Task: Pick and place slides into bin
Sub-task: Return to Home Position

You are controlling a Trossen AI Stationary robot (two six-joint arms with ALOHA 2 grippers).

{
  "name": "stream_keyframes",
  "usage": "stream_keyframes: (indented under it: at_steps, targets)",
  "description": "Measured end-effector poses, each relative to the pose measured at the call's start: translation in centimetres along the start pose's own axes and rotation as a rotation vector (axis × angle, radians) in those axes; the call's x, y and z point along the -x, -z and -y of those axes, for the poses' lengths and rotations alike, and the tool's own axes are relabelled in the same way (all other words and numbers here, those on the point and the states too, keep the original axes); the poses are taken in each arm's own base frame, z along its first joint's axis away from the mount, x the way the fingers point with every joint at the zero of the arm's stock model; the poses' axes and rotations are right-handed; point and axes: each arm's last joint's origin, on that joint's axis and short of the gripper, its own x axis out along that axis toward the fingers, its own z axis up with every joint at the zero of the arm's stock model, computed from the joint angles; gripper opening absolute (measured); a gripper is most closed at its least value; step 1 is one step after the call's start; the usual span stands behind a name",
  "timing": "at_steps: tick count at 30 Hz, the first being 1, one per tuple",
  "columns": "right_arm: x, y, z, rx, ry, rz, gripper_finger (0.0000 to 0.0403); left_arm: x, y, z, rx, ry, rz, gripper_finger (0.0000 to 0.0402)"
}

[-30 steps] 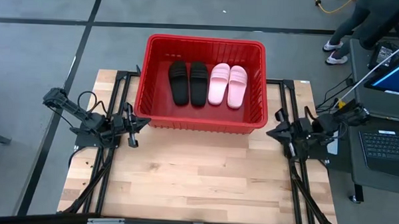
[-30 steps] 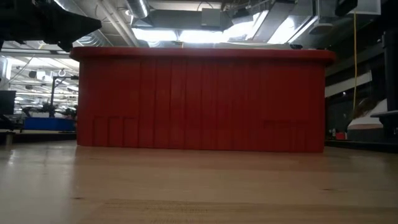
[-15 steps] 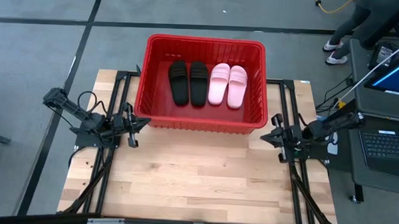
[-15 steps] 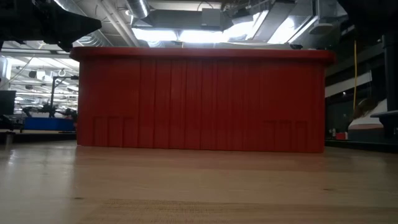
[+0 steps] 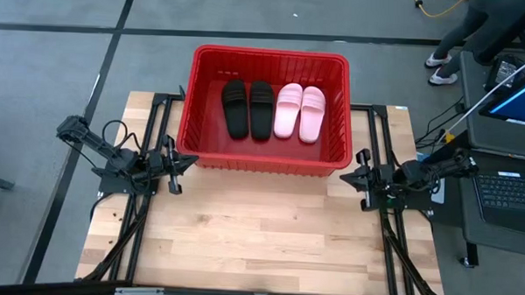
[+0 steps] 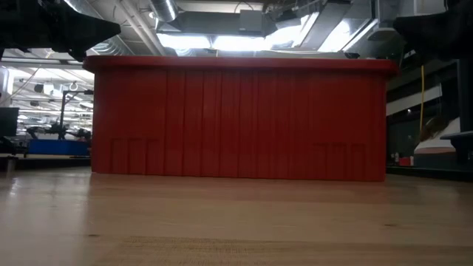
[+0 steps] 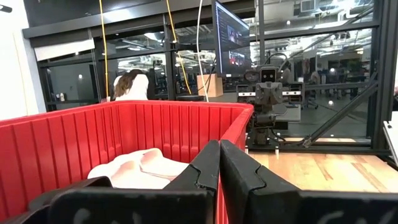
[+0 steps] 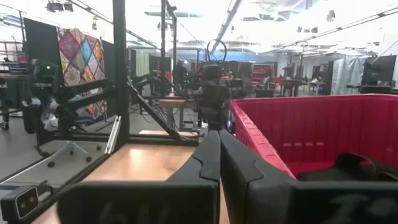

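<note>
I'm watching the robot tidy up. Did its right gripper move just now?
Yes, a little. The right gripper slid toward the table's middle, closer to the red bin's near right corner.

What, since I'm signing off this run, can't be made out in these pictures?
Low view: the front wall of the bin hides the black slides and the pink slides.
Left wrist view: the shut left claw and near wall hide most of the black slides; the pink slides show partly.
Right wrist view: the shut right claw and near wall hide the pink slides.
High view: the frame edge cuts off the person.
</note>
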Motion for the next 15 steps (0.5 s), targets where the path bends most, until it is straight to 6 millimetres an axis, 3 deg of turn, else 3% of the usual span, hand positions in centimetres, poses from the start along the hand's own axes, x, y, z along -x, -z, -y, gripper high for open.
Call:
stream_keyframes:
  at_steps: [15]
  targets:
    - [0.00,0.21,-0.01,0.006,-0.001,-0.020,0.0006,0.00,0.00,0.00,0.000,0.000,0.000,0.0008]
